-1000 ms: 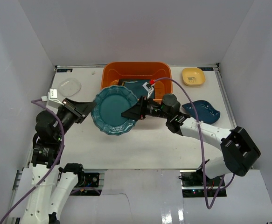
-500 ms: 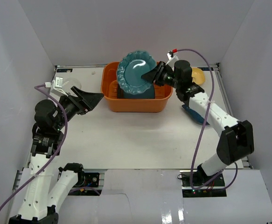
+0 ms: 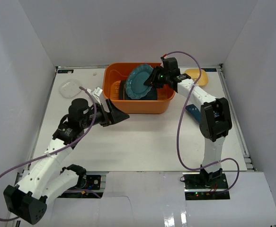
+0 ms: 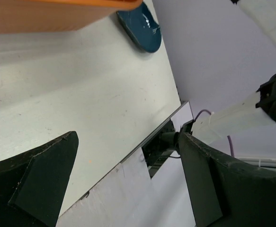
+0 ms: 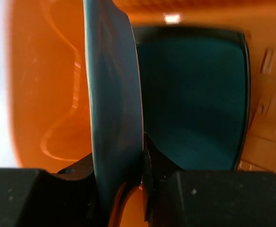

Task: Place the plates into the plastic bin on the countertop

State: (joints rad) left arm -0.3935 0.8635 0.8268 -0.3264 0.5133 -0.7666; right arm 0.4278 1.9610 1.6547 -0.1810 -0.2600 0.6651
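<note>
The round scalloped teal plate (image 3: 138, 82) (image 5: 111, 90) stands on edge inside the orange plastic bin (image 3: 138, 107) (image 5: 43, 94). My right gripper (image 3: 155, 78) (image 5: 118, 158) is shut on the plate's rim from the bin's right side. A squarish teal plate (image 5: 194, 94) lies in the bin behind it, and a dark plate (image 3: 122, 90) leans at the bin's left. My left gripper (image 3: 119, 115) (image 4: 128, 137) hangs open and empty over the countertop (image 3: 142, 139), just in front of the bin's left corner.
A teal plate (image 3: 192, 110) (image 4: 140, 29) lies on the countertop right of the bin, partly under my right arm. A small yellow plate (image 3: 196, 76) sits at the back right. A clear glass dish (image 3: 70, 88) is at the back left. White walls enclose the table.
The left gripper let go of the round teal plate and opened wide, swinging right toward the bin's front. The right gripper carried the plate down and back into the bin.
</note>
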